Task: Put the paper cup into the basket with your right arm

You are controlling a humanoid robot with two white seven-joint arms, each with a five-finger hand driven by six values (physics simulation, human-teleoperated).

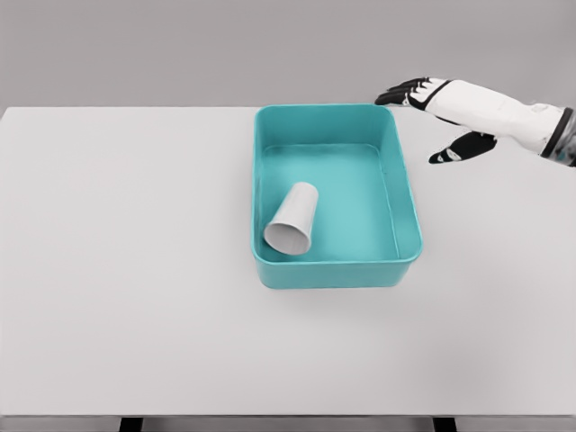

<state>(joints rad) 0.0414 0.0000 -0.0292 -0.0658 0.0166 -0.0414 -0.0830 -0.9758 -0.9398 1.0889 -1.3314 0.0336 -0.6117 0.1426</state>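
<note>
You see one arm [504, 112], entering from the right: a smooth white shell with a grey and black banded joint at the picture's edge. Its hand [441, 112] has black fingers with white segments.

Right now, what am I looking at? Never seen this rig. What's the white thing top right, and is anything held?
This is a simulator render, taken from a camera on a humanoid robot's head, looking down at a white table. The white thing at the upper right is the robot's right hand, with five dark fingers, on a white arm coming in from the right edge. Its fingers are spread and it holds nothing; it is beside the far right corner of the basket. The basket is a teal tub on the table. Inside it, near the front left, a paper cup lies on its side with the open mouth toward the camera. The left arm is out of view.
</note>
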